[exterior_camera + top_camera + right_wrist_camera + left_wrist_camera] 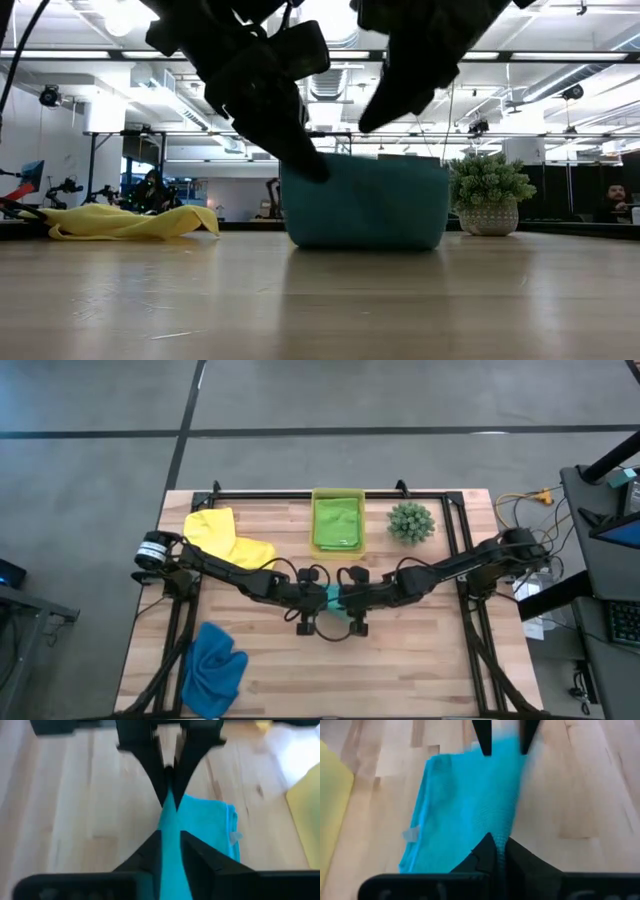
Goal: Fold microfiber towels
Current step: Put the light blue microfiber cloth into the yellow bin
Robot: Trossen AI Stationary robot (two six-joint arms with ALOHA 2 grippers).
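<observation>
At the table's middle, a teal microfiber towel [365, 205] is raised into a ridge, its lower edge on the wood. My left gripper [498, 847] is shut on it at the ridge's left end. My right gripper [170, 842] faces it from the right, open, its parted fingers above the ridge. A yellow towel [225, 538] lies crumpled at the far left. A blue towel [213, 670] lies crumpled at the near left. A lime green towel [337, 522] lies in the bin [316, 495]. My left gripper pinches the teal towel's raised top fold [492, 827] between its two fingers, near the fold's left end [312, 172]. The fingers slant down from the table's left. The towel hangs below them, its lower edge [365, 244] on the table. My right gripper has its parted fingers [150, 852] above the fold, clear of it.
A small spiky green plant [411, 522] stands at the far right, beside the bin. Bare wood lies toward the near edge and the near right of the table [420, 670].
</observation>
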